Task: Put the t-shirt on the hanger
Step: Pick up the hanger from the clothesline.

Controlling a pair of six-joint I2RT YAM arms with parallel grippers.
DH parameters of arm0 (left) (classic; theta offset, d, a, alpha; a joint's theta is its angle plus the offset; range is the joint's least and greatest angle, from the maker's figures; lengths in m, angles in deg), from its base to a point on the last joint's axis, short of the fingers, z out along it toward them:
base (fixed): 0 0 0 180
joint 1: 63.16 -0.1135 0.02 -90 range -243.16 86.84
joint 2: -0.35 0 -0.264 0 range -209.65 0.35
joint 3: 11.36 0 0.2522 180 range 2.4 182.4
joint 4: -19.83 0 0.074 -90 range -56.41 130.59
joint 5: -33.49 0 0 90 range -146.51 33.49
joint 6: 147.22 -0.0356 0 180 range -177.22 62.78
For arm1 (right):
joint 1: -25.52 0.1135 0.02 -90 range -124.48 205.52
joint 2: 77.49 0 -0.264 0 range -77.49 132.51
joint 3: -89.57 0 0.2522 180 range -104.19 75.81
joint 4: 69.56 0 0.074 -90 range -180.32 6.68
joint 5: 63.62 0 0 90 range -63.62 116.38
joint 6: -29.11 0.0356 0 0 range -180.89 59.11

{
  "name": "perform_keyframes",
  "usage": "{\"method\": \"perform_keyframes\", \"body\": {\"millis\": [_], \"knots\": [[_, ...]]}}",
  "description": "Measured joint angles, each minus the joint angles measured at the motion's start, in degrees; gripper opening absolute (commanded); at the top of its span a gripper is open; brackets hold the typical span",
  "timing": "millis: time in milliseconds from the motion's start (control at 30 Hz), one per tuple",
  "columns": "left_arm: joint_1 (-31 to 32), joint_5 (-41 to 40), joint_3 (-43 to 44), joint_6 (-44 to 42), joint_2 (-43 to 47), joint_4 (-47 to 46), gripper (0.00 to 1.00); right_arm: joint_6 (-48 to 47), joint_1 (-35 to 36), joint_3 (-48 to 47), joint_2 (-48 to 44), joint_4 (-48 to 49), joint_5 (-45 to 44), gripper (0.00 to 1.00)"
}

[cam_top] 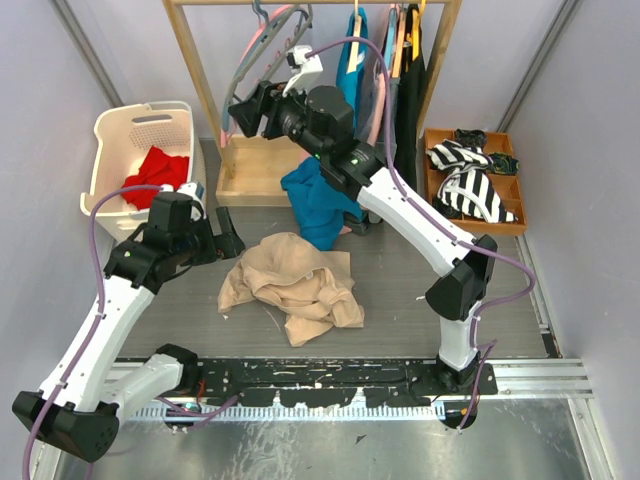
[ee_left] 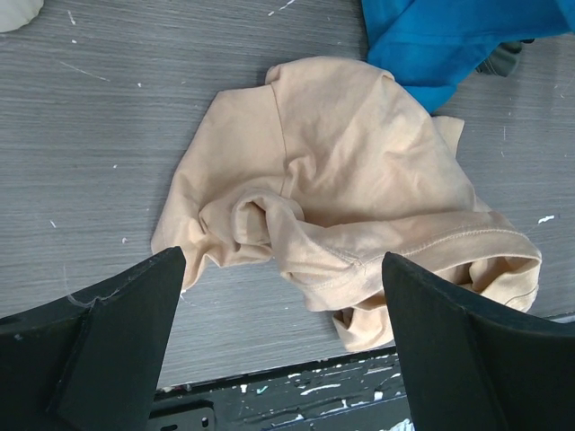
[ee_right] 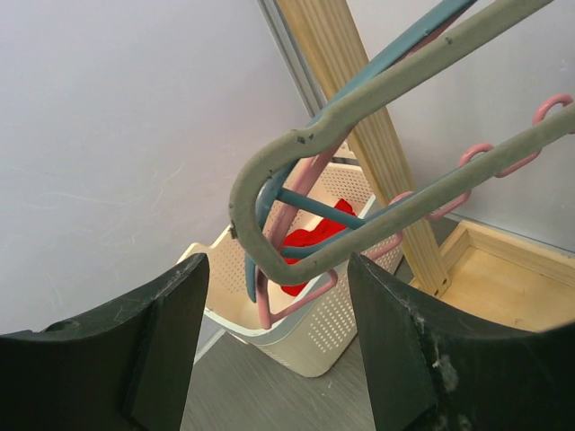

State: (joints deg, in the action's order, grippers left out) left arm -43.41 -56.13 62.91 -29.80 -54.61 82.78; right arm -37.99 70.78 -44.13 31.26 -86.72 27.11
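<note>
Two grippers show, both with jaws spread wide and nothing in them. Far left of the t-shirt [cam_top: 292,285] stands a white basket [cam_top: 110,150] holding a red cloth [cam_top: 158,170]. The left gripper [cam_top: 226,236] hovers at the t-shirt's left edge; in the left wrist view the crumpled beige cloth lies on the table below and ahead, between the two fingers. Well behind the t-shirt, the right gripper [cam_top: 243,110] points at the hanger [ee_right: 449,43], which hangs on the wooden rack [cam_top: 190,70]; its curved end shows between the open fingers, whether touching I cannot tell. A teal garment [cam_top: 320,205] touches the t-shirt's far right edge.
</note>
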Motion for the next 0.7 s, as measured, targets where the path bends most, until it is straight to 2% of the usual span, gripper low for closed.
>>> {"method": "perform_keyframes", "body": {"millis": [333, 700], "knots": [[-0.07, -0.17, 0.0, -0.42, 0.42, 0.24, 0.98, 0.37, 1.09, -3.85, 1.05, 1.53, -0.63, 0.63], [-0.9, -0.37, 0.13, -0.9, 1.16, 1.29, 0.98, 1.09, 1.2, -8.44, 5.64, 1.33, -2.43, 0.45]]}}
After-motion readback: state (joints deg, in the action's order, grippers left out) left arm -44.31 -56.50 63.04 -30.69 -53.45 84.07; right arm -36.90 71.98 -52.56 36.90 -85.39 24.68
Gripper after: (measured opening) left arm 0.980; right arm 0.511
